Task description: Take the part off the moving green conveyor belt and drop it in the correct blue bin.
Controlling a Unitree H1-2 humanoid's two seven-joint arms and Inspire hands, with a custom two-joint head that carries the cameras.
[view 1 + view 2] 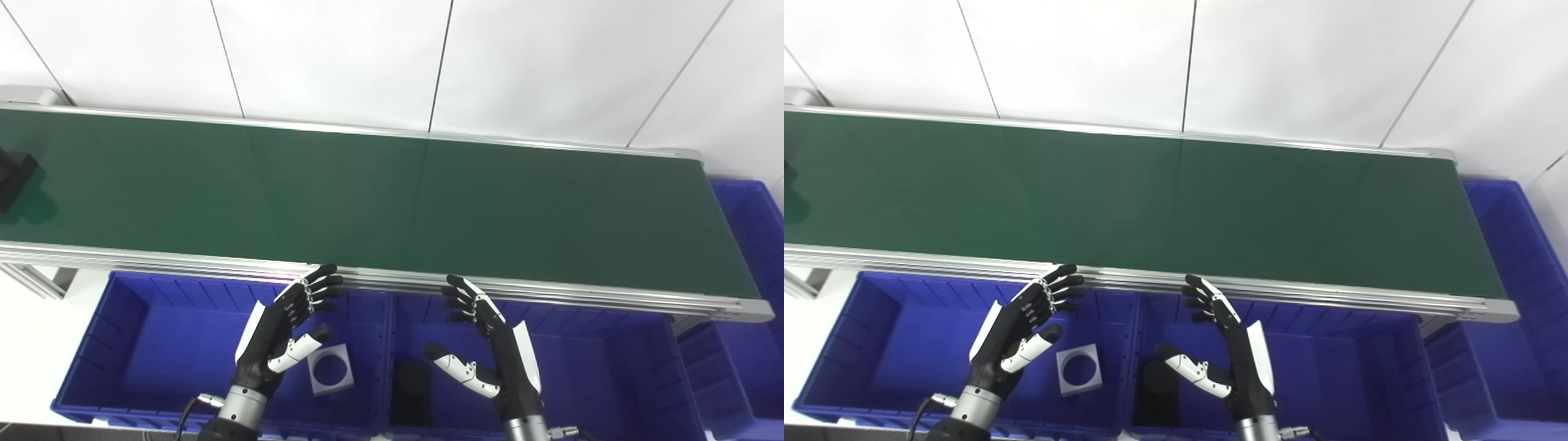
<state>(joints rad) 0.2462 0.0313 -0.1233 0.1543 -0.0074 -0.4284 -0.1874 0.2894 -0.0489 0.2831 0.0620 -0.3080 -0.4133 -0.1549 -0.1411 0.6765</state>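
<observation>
A black blocky part (half cropped) lies at the green belt's far left.
</observation>
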